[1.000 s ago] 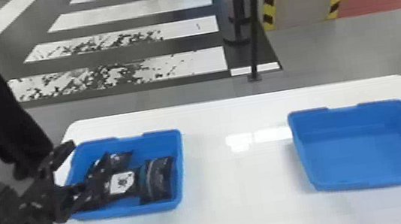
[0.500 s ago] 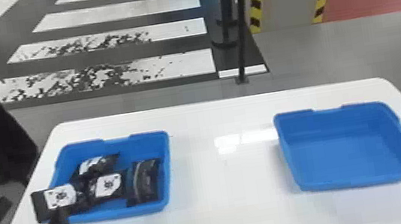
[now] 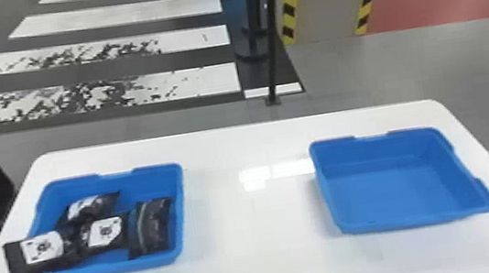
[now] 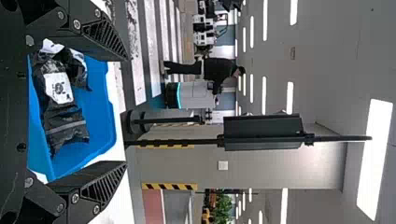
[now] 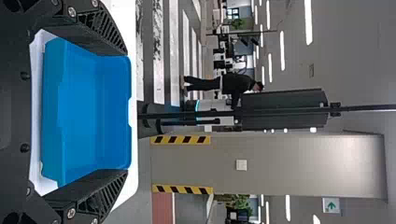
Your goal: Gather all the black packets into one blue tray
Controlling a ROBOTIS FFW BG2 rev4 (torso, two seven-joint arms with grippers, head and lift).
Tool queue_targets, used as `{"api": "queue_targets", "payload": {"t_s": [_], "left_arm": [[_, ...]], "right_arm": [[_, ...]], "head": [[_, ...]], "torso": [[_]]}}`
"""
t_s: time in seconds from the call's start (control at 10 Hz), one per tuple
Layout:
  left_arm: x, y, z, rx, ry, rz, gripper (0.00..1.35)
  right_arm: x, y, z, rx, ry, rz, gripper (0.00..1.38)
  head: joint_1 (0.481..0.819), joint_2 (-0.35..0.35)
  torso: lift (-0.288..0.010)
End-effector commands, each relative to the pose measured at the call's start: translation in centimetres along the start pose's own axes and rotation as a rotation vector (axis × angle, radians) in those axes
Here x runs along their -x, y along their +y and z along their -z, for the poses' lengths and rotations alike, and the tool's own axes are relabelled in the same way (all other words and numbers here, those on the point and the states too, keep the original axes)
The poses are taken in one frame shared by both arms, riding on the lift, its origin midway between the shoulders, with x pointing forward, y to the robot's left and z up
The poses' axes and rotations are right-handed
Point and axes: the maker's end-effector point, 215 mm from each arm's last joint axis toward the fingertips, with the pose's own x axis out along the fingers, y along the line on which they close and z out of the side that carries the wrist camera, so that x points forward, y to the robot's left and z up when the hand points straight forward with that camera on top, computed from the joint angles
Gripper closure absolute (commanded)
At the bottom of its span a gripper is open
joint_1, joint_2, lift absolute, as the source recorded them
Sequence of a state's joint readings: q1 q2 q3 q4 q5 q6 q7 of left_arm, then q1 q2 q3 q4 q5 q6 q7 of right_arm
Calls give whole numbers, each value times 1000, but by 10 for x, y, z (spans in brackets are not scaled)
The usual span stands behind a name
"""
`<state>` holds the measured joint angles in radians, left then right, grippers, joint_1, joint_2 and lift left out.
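At the near left corner of the worktop (image 3: pixel 258 263), the left end effector (image 4: pixel 126 111) has its fingers spread wide with nothing between them; the right end effector (image 5: pixel 127 113), also well opened and bearing nothing, is by the near right corner, and can probably wait there. All the black packets in sight are at the left tray (image 3: pixel 112 267), towards the worktop's left edge, so the gathering looks all but done and what remains is likely a tidy-up. The nearest concern is the overhanging packet (image 3: pixel 44 255), which lies across the tray's near left corner and pokes out past the rim towards the worktop's left edge. If it is to be seated better, come down with the fingers either side of its outer end, close only enough to hold the soft wrapper, lift it just clear of the rim and ease it inward; a straight push could snag on the rim or slide the tray. Go gently by the middle packet (image 3: pixel 105 233) and the upright-lying packet (image 3: pixel 155 226) beside it, since a hard shove would bunch them up. The better landing spot is probably the bare floor towards the worktop's far edge, beside the far packet (image 3: pixel 91 207), with the fingers opened low and drawn straight up
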<state>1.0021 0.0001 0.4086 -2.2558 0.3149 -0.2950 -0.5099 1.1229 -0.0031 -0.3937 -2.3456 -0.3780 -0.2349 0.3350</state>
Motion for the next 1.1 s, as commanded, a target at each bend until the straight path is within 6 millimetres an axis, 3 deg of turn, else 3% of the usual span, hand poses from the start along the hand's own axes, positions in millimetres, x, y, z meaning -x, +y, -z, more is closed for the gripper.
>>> {"api": "queue_targets", "payload": {"t_s": [0.0,0.2,0.5,1.0], "left_arm": [[6,-1,2,12,6,-9,265],[4,-5,2,26,3,-6,268],[6,5,2,7,13,-23,268],[1,-5,9,29,27,-8,268]], "right_arm": [[6,-3,-3,3,-9,13,131],[7,-6,-2,-23,-15,26,131],[6,-2,-13,-6,-29,15,131],[3,1,-16,13,-35,7,131]], "head": [[695,-49],[695,-59],[695,-62],[695,-48]], "torso": [[-110],[-110],[-110],[-110]]}}
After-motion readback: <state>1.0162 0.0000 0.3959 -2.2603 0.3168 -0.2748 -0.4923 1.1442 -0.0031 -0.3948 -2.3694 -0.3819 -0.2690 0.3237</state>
